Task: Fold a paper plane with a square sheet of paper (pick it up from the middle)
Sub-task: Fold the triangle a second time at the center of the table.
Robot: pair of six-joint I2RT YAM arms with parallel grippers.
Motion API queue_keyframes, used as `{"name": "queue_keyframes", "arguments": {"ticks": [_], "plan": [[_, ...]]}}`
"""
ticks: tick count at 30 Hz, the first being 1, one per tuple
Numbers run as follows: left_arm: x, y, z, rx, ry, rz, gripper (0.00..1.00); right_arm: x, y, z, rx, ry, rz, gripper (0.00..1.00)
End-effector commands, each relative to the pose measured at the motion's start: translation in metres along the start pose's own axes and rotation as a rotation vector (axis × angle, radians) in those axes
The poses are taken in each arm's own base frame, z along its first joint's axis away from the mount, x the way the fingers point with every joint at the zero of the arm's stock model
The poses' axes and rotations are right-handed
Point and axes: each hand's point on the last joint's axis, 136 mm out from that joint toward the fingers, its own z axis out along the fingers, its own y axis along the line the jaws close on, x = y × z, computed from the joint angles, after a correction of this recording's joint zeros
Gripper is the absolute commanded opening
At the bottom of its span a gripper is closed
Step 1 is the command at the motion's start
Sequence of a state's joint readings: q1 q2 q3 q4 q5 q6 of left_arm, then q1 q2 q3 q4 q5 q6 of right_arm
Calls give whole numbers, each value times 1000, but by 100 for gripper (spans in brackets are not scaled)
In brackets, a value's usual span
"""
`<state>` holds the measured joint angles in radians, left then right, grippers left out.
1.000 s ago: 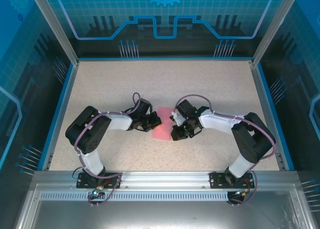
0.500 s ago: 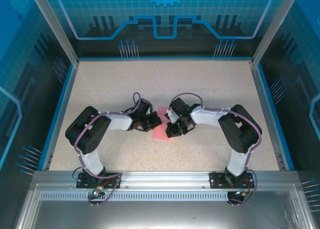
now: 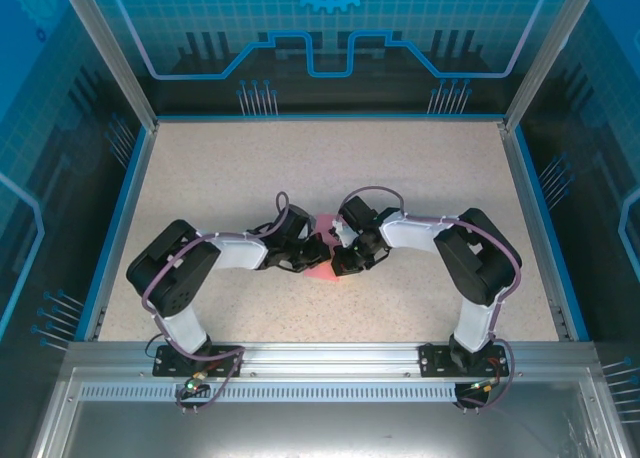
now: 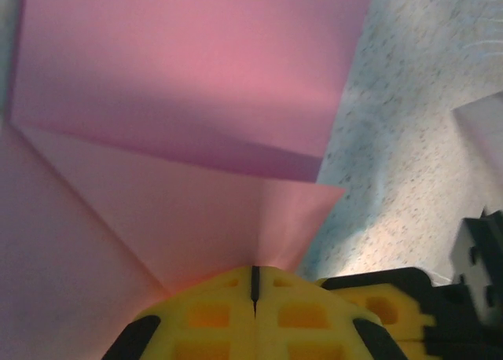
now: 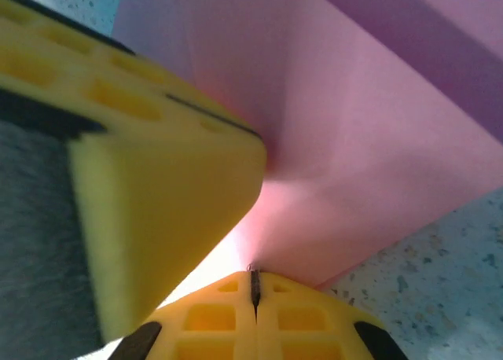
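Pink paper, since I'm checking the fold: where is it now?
In the top external view the pink paper lies near the middle of the table, pinched by the left end effector and right end effector.

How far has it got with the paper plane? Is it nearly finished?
Early days, I'd say. Done: the pink sheet of paper already shows creases and a folded-over flap. In hand: the left gripper and the right gripper are both shut on the sheet, close together over the table. Left: there is no pointed dart shape yet, so most folds probably remain.
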<state>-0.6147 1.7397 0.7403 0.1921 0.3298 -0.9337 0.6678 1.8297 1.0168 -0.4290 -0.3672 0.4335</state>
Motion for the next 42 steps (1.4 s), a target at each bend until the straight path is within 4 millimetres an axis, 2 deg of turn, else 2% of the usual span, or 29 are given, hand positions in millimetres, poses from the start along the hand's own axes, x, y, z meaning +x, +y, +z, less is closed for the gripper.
{"name": "queue_keyframes", "arguments": {"ticks": [1,6,11,13,17,19,21,24,26,29,33,35,42], "plan": [[7,22,7,-67,21,-9,2,15,-19,11,87,64,35,5],[-7,44,6,-172,-21,-9,2,28,-34,14,147,107,49,5],[-42,55,-10,-187,-75,-13,4,45,-53,16,187,152,67,4],[-54,59,-14,-207,-82,-4,5,46,-57,15,190,152,73,4],[-72,68,-21,-232,-98,-3,6,39,-52,11,169,127,76,5],[-78,62,-27,-212,-114,0,8,27,-39,5,122,92,69,6],[-82,47,-34,-169,-128,13,15,9,-16,-4,38,41,53,9],[-86,24,-47,-105,-153,21,27,-29,20,-40,-104,-87,5,21],[-86,15,-58,-83,-177,13,35,-51,27,-67,-180,-175,8,30],[-82,13,-69,-72,-202,-35,53,-67,18,-87,-197,-241,15,41],[-74,14,-76,-40,-214,-107,67,-69,-5,-78,-141,-212,14,50],[-68,18,-77,-38,-212,-144,74,-71,-14,-70,-123,-186,21,51],[-50,16,-73,17,-175,-157,93,-68,-18,-42,-100,-96,-8,54]]}}
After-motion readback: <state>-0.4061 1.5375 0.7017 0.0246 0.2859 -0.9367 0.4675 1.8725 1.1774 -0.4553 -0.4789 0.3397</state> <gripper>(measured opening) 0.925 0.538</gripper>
